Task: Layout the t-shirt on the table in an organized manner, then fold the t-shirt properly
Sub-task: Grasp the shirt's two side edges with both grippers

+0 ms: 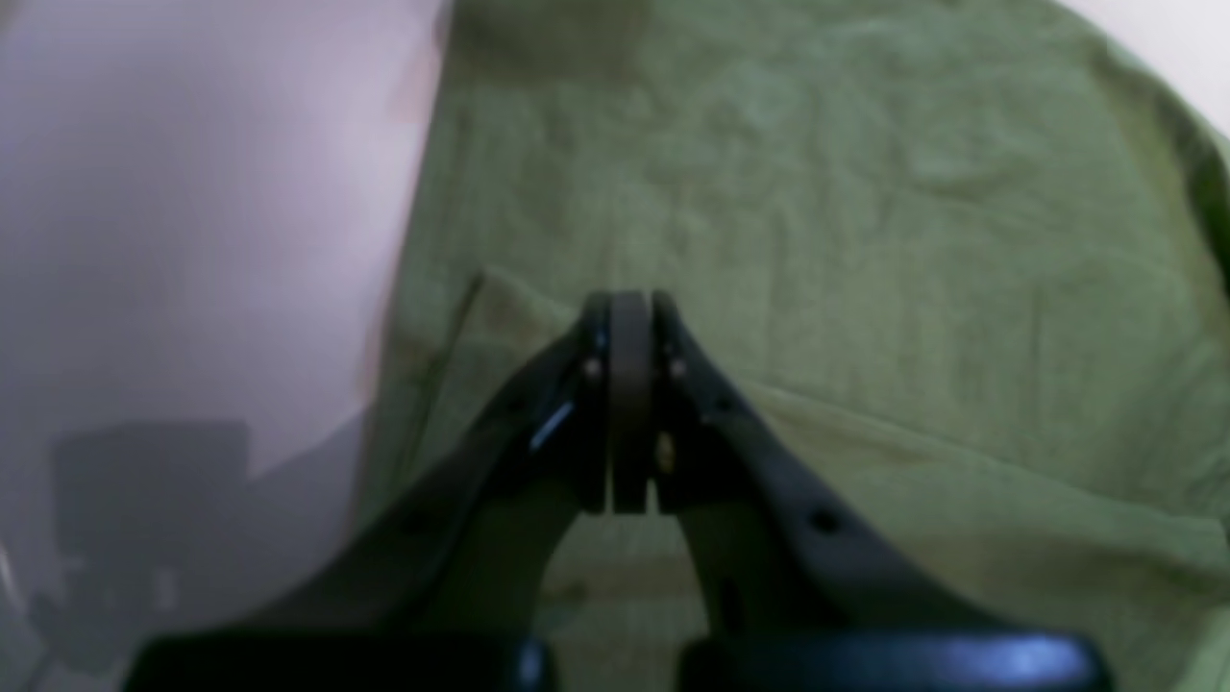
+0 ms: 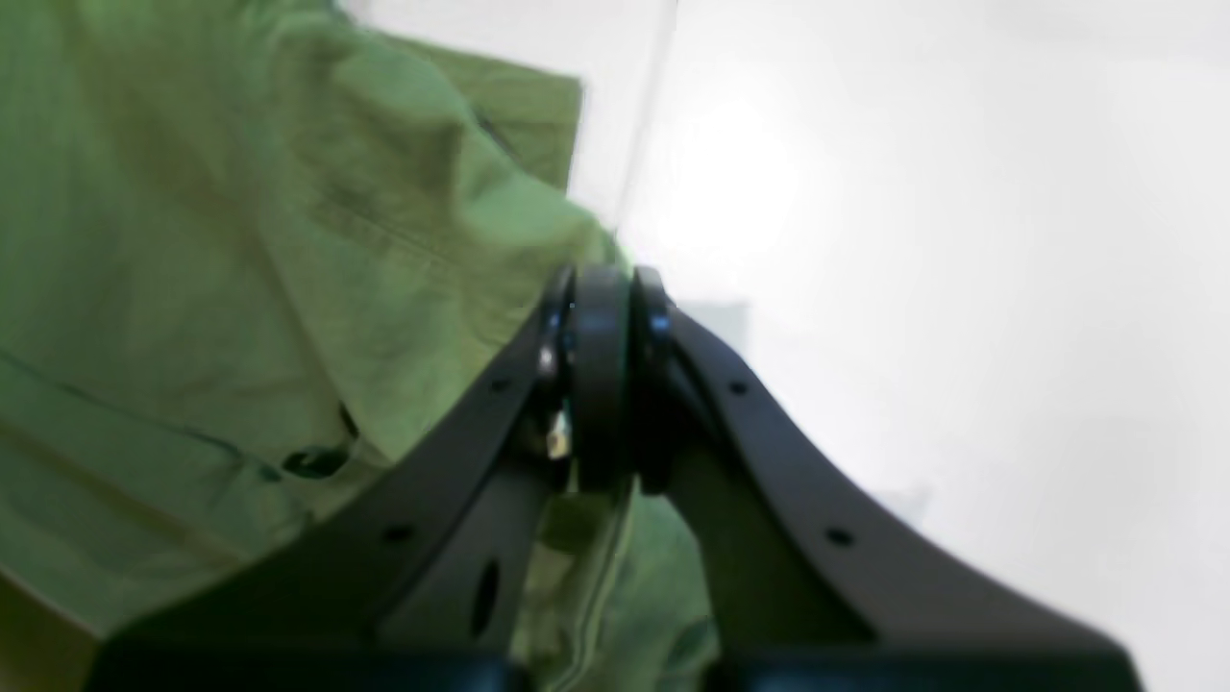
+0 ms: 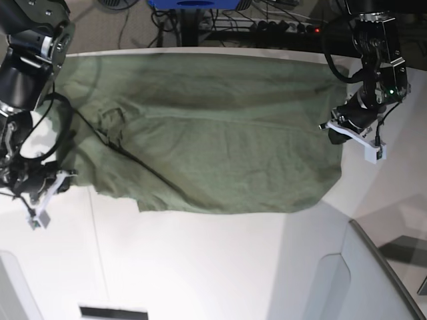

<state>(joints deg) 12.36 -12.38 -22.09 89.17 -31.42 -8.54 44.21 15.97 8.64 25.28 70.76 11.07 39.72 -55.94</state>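
Spreading wide over the white table (image 3: 200, 267), the t-shirt (image 3: 213, 153) lies mostly flat between both arms. The left gripper (image 3: 337, 130) is bent down at the shirt's edge, closed above the cloth; its wrist view shows the fingers (image 1: 629, 384) pressed together. The right gripper (image 3: 50, 180) pinches the opposite edge, and its wrist view adds the table's thin seam (image 2: 644, 115).

I am working in what is looking like a robotics lab. Behind my white table (image 3: 200, 267), a power strip (image 3: 283, 25) and loose cables (image 3: 160, 20) are lying on the floor.
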